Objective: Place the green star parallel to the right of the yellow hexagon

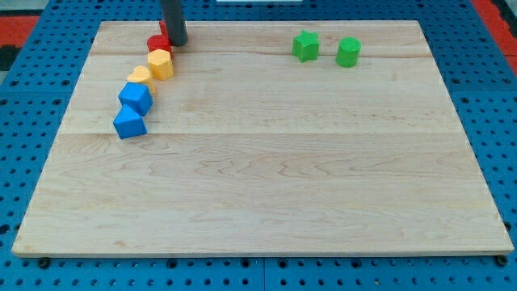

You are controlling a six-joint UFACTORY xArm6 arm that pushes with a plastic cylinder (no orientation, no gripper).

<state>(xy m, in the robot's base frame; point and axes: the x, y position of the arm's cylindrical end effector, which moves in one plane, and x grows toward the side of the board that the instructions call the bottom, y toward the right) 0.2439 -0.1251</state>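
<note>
The green star (305,46) lies near the view's top, right of centre, with a green round block (348,52) just to its right. The yellow hexagon (161,63) lies at the view's upper left, in a slanted line of blocks. My tip (176,42) stands just above and to the right of the yellow hexagon, beside a red block (157,43). The tip is far to the left of the green star.
Below the yellow hexagon, down to the left, lie a second yellow block (140,76), a blue block (135,98) and another blue block (129,124). The wooden board (266,194) rests on a blue pegboard surface.
</note>
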